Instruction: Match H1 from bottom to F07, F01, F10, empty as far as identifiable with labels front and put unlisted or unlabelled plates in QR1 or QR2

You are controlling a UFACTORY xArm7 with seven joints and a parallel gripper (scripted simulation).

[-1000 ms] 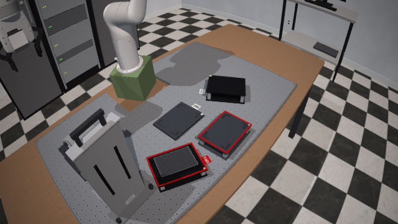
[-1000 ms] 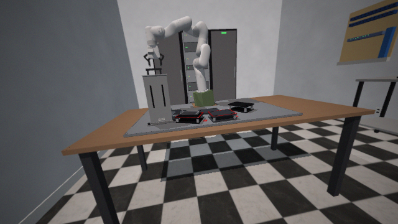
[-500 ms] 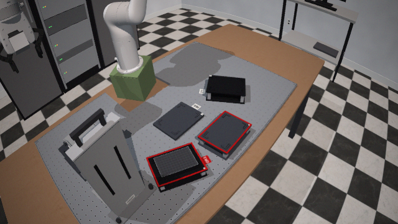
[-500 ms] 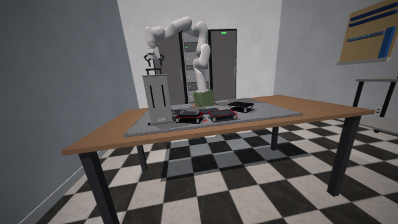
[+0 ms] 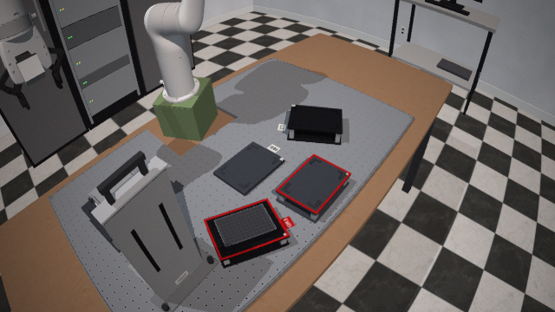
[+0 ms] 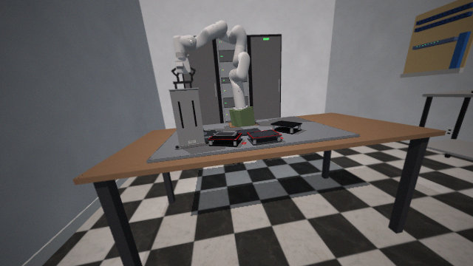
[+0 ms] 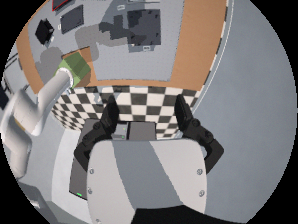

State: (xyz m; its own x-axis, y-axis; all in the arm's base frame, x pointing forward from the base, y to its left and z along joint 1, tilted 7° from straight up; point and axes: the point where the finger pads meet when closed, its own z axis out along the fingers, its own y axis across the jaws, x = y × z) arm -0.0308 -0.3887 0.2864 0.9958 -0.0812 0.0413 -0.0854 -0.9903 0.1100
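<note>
— Starting at the left edge of the top view, what do you see?

— The gripper [image 5: 32, 82] hangs high off the deck's left end, fingers spread wide with nothing between them. From the side it sits above the plate hotel [image 6: 186, 118], well apart from every plate.

— And the hotel itself?

— A grey tower [image 5: 147, 225] with two dark slots in its panel and a black handle [image 5: 121, 175] on top. It stands at the left end of the grey perforated deck [image 5: 368, 130]. Its shelves face away, so I cannot tell what sits in them.

— Next along?

— The green pedestal [image 5: 186, 114] carrying the arm, further back. In front, a red-rimmed nest [image 5: 247, 230] holds a well plate [image 5: 244, 225] lying flat, a red label [image 5: 288, 223] just beside it.

— Further right?

— A dark flat nest [image 5: 249, 166] with a white label [image 5: 273, 148] at its corner. Then a second red-rimmed nest [image 5: 313, 183], bare. Behind it, a black raised nest [image 5: 316, 122], also bare, near the wooden table [image 5: 390, 74] edge.
</note>
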